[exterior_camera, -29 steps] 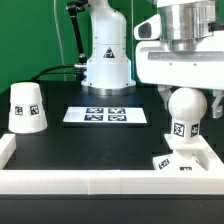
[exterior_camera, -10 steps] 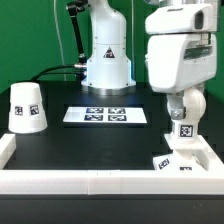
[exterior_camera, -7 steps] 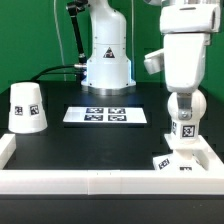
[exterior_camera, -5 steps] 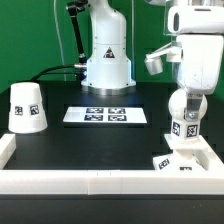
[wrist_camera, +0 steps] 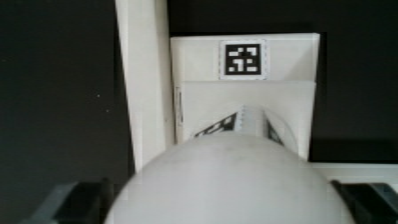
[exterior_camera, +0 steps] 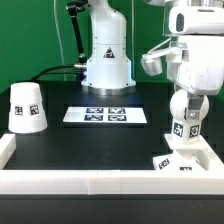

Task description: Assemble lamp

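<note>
the pincer (exterior_camera: 186,97) sits clenched around the round top of the bulb (exterior_camera: 185,112) — its fingers (wrist_camera: 365,192) show only as dark slivers either side of the white dome in the wrist view. directly below the pincer the bulb stands upright on the base block (exterior_camera: 184,157), whose tagged face (wrist_camera: 244,58) peeks out beyond the dome, the rest being hidden. well off to the exterior view's left of the pincer stands the shade (exterior_camera: 25,107) — apart from everything, beyond the marker board (exterior_camera: 106,115).

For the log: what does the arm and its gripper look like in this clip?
The arm's end is a glossy white, rounded, boxy plastic shell with a grey metal band at the top. In the wrist view, dark fingers show only at the edges. A thin cable but no markings are visible on it.
</note>
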`<action>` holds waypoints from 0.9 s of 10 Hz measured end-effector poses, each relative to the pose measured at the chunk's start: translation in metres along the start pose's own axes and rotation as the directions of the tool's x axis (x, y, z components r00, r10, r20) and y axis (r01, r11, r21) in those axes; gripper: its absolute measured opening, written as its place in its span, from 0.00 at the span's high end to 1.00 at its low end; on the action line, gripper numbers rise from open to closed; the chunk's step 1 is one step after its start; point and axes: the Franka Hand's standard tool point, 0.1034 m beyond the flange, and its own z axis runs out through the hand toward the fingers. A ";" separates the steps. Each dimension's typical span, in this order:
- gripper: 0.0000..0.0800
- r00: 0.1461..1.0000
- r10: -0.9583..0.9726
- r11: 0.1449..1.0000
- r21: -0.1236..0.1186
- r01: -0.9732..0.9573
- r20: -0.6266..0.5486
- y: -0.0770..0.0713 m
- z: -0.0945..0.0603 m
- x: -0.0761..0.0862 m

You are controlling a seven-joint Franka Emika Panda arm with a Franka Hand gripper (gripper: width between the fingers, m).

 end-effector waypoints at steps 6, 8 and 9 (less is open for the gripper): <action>0.28 0.959 0.282 0.959 -0.008 -0.282 -0.007 0.000 0.001 -0.006; 0.28 0.871 0.490 0.871 -0.013 -0.490 -0.017 -0.001 0.000 -0.002; 0.28 0.799 0.601 0.799 -0.014 -0.601 -0.024 0.000 0.000 0.000</action>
